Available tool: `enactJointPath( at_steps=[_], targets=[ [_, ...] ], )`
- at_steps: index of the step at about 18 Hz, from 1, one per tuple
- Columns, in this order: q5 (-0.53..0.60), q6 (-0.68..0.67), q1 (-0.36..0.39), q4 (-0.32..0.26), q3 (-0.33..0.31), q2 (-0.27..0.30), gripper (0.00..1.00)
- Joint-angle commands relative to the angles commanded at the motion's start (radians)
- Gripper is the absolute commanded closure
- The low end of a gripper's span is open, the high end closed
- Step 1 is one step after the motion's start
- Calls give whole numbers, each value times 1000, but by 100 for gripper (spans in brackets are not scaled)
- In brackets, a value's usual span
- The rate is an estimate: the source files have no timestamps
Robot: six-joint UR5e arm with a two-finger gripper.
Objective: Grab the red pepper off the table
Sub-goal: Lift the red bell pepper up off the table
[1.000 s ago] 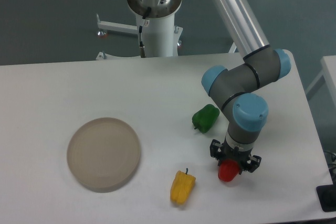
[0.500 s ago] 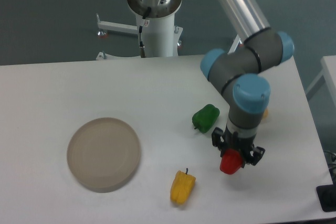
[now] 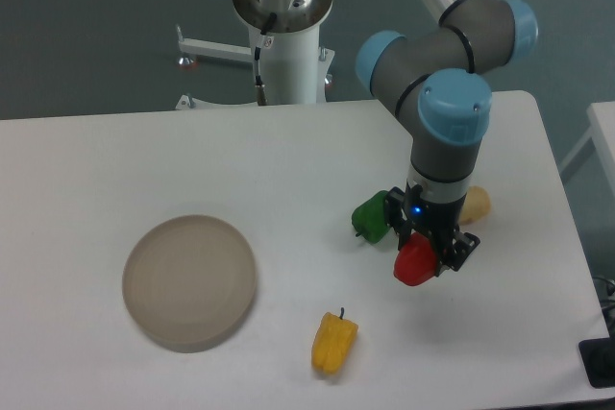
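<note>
— Where's the red pepper (image 3: 414,263) right now?

— Between my fingers. My gripper (image 3: 427,253) is clamped on its upper part, and the red body hangs below the jaws. I read it as clear of the table (image 3: 115,160), though from this fixed view I can't swear to the gap beneath it.

— How do you expect it to handle?

— Light, I'd guess, and glossy, so slippery. The skin looks smooth and rounded, which gives flat pads little to bite on. It may be hollow and give a little under pressure, so I'd rather keep a steady squeeze than a harder one. Holding across the broad shoulders near the stem seems the safest place; lower down the sides taper and it could squirt out.

— What's close by?

— The green pepper (image 3: 371,216) shows just beside my wrist on the camera's left, but well below it, so I'd pass over it if I swing that way. A pale beige lump (image 3: 475,205) sits just behind, partly hidden by my arm. The yellow pepper (image 3: 333,343) is well apart, toward the front edge, and the round plate (image 3: 190,281) farther left still.

— Room to move?

— Straight up is open. The table's right edge is near, so I'd avoid drifting that way.
</note>
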Motion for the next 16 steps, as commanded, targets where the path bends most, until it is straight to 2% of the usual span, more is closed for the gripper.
enactJointPath(
  at_steps=[16],
  targets=[
    [6,-2,-9,3,-8,0,44]
  ],
)
